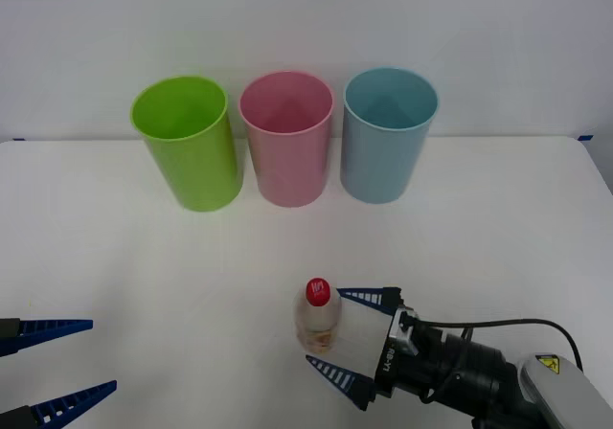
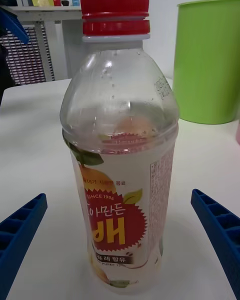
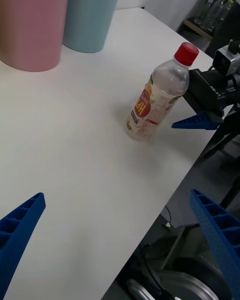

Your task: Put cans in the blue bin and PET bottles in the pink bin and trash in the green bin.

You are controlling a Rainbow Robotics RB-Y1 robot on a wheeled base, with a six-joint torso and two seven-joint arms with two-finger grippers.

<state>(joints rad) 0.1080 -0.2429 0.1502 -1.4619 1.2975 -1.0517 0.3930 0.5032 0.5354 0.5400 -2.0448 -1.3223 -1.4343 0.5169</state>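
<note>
Bottle (image 1: 318, 316): standing upright on the table (image 1: 144, 257), long axis vertical, red cap pointing up; sitting in front of the pink bin (image 1: 286, 138), well apart from it.
Right gripper (image 1: 337, 336): reaching in beside the bottle, fingers spread apart, straddling it without touching.
Left gripper (image 1: 59, 362): hanging well left of the bottle, fingers apart, holding nothing.
Bins: green bin (image 1: 186, 142) standing left of pink, blue bin (image 1: 387, 134) standing right.

Lime green bin (image 1: 188, 146), pink bin (image 1: 287, 142), light blue bin (image 1: 385, 140), red-capped clear bottle (image 1: 318, 316).
</note>
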